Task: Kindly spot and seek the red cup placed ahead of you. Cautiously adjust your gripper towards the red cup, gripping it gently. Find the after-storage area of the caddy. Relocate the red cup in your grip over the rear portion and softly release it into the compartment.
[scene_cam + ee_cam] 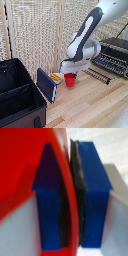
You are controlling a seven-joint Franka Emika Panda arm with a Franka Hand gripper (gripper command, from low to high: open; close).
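Here the red cup (70, 80) stands upright on the wooden table (95, 102), near the middle of the exterior view, with the claw (69, 73) down on its rim. In the wrist view the cup's thin red wall (67, 203) runs between the two blue fingertips (95, 198), which press close against it from either side, so the claw is closed onto the rim with almost no gap left. Just beside the cup, toward the exterior view's left, lies a small white bowl of yellow-orange food (55, 77), and next to that a flat blue box (46, 85) stands tilted on edge. The black caddy (20, 97) sits farther to the exterior view's left, open-topped, its thin divider crossing the inside. A dark dish rack (114, 55) sits at the exterior view's right, well apart from the cup.
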